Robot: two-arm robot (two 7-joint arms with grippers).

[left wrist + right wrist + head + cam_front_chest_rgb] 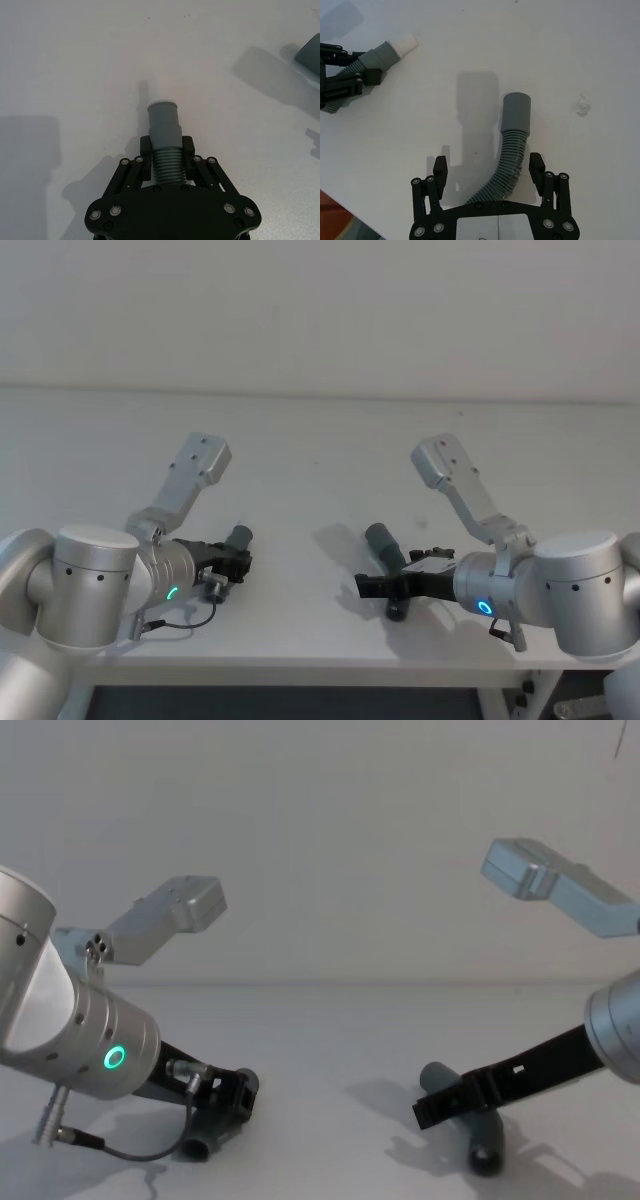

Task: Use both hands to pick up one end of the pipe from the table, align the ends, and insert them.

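Looking down on the pale counter (320, 440), found both pipe pieces low on it and well apart, one before each arm. Saw the left arm (95, 585), green ring lit, reaching in from the left, and the right arm (575, 590) reaching in from the right. Found the left claw (166, 147) closed snugly on the ribbed stretch of the stubby piece (164, 125), gripping it from both sides. Could not tell whether that piece was raised or resting on the surface. Found the right claw (489, 167) spread wide, straddling the corrugated middle of the longer piece (512, 140) with clear gaps either side, touching nothing. Judged that piece to be lying flat on the counter, ungripped. Noted the white tip (405, 44) of the stubby piece poking free beyond the left claw, and the smooth collar (516, 111) of the longer piece pointing away from the right claw, mouth unblocked. Judged the task barely begun: one grasp made, the second lined up but not closed. Left to do: closing on the longer piece, lifting both, turning tip and collar to face each other, then pushing the tip into the collar.
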